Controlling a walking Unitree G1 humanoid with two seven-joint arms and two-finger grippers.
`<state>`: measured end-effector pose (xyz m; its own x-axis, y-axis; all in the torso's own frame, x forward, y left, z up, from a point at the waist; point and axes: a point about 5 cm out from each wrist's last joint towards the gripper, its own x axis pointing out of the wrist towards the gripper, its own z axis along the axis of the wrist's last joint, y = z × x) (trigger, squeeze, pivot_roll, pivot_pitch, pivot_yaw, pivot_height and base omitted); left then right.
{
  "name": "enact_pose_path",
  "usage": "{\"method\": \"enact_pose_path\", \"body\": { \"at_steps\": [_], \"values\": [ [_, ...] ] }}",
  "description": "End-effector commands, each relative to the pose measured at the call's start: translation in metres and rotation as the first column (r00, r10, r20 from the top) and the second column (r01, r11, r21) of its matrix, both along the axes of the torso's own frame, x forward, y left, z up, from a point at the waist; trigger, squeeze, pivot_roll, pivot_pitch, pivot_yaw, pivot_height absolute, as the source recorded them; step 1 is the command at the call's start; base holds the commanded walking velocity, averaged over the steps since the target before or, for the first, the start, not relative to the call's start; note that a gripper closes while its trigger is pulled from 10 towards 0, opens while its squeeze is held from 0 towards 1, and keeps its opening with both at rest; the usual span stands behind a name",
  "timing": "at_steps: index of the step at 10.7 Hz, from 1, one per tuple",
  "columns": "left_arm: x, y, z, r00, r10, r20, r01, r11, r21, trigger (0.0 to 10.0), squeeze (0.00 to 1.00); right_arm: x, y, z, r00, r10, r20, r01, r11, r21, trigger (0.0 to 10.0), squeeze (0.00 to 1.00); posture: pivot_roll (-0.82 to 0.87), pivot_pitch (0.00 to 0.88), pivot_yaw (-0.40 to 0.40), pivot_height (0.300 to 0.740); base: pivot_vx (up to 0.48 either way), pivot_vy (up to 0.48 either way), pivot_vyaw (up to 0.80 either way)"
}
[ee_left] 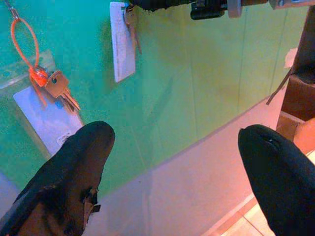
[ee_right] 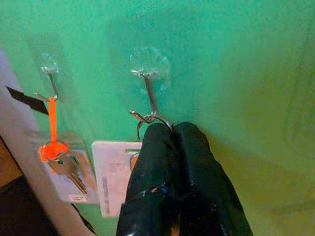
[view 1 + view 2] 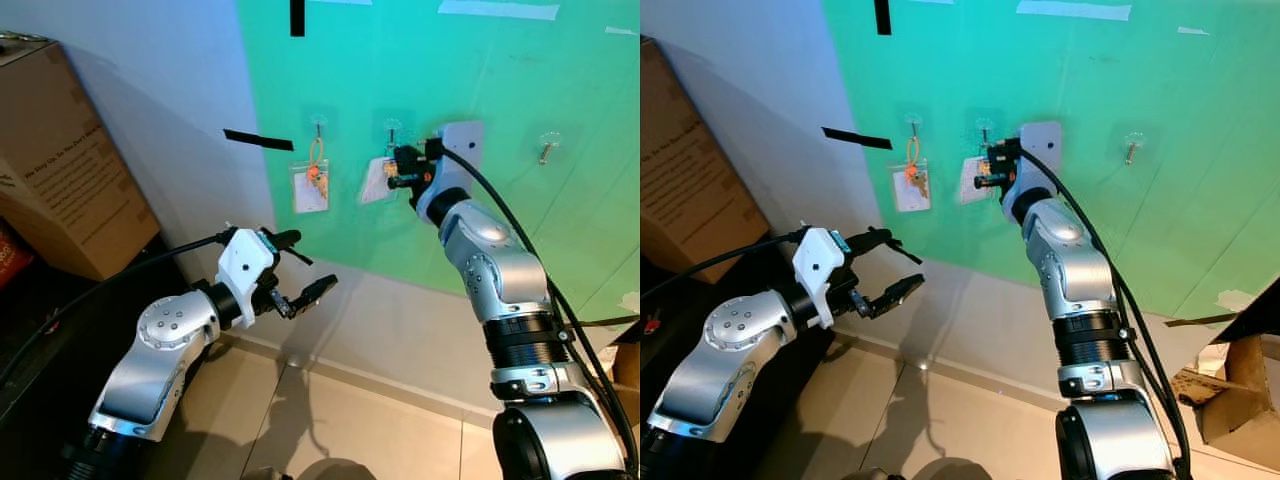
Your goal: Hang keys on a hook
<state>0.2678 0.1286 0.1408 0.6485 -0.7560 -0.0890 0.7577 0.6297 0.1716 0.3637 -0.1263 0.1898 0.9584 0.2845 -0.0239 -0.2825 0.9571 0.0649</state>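
Right tool (image 2: pixel 170 129) clenched on key ring (image 2: pixel 147 119), already over middle hook (image 2: pixel 149 93); needs only letting go. Left tool (image 3: pixel 300 268) released, well below, idle.

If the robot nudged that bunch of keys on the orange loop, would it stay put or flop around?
Probably swing: the keys dangle from a thin orange loop on a small hook, so a nudge would likely set them swaying. The loop looks like soft cord, so floppy rather than stiff. The tag behind them seems light and flat, apt to flutter.
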Motion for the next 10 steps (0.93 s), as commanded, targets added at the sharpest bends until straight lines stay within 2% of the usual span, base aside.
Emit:
{"method": "enact_pose_path", "body": {
  "at_steps": [1, 4, 6, 7, 8, 9, 10],
  "values": [
    [0.0, -0.001, 0.001, 1.0, -0.014, -0.001, 0.014, 1.0, 0.005, 10.0, 0.25, -0.002, -0.004, -0.005, 1.0, -0.016, -0.026, 0.015, 1.0, -0.025, 10.0, 0.0, -0.1, 0.0, 0.09, 0.74, 0.0, 0.0, 0.0],
    [0.0, -0.001, 0.001, 1.0, -0.02, 0.0, 0.02, 1.0, 0.007, 10.0, 0.25, -0.01, -0.011, -0.006, 1.0, -0.016, -0.023, 0.015, 0.999, -0.037, 10.0, 0.0, -0.11, 0.0, 0.095, 0.74, 0.0, 0.0, 0.0],
    [0.001, -0.004, 0.003, 0.999, -0.034, 0.007, 0.034, 0.999, -0.01, 10.0, 0.25, -0.021, -0.011, -0.002, 0.999, 0.028, 0.027, -0.029, 0.999, 0.028, 10.0, 0.03, -0.11, 0.0, 0.099, 0.74, 0.0, 0.0, 0.0],
    [0.002, -0.005, 0.004, 0.999, -0.038, 0.008, 0.039, 0.999, -0.015, 10.0, 0.25, -0.023, -0.009, 0.001, 0.998, 0.039, 0.045, -0.041, 0.998, 0.046, 10.0, 1.0, -0.12, 0.0, 0.1, 0.74, 0.0, 0.0, 0.0],
    [0.003, -0.007, 0.007, 0.999, -0.039, 0.019, 0.039, 0.999, -0.036, 10.0, 0.25, -0.025, -0.006, 0.007, 0.995, 0.061, 0.08, -0.066, 0.996, 0.06, 10.0, 1.0, -0.12, 0.0, 0.099, 0.74, 0.0, 0.0, 0.0],
    [0.005, -0.007, 0.011, 0.999, -0.022, 0.034, 0.024, 0.998, -0.061, 10.0, 0.25, -0.025, -0.007, 0.009, 0.992, 0.045, 0.116, -0.049, 0.998, 0.027, 10.0, 1.0, -0.12, 0.0, 0.098, 0.74, 0.0, 0.0, 0.0],
    [0.006, -0.006, 0.013, 0.999, -0.017, 0.038, 0.02, 0.997, -0.075, 10.0, 0.25, -0.028, -0.006, 0.012, 0.989, 0.068, 0.131, -0.083, 0.991, 0.105, 10.0, 1.0, -0.12, 0.0, 0.096, 0.74, 0.0, 0.0, 0.0]
  ]
}}
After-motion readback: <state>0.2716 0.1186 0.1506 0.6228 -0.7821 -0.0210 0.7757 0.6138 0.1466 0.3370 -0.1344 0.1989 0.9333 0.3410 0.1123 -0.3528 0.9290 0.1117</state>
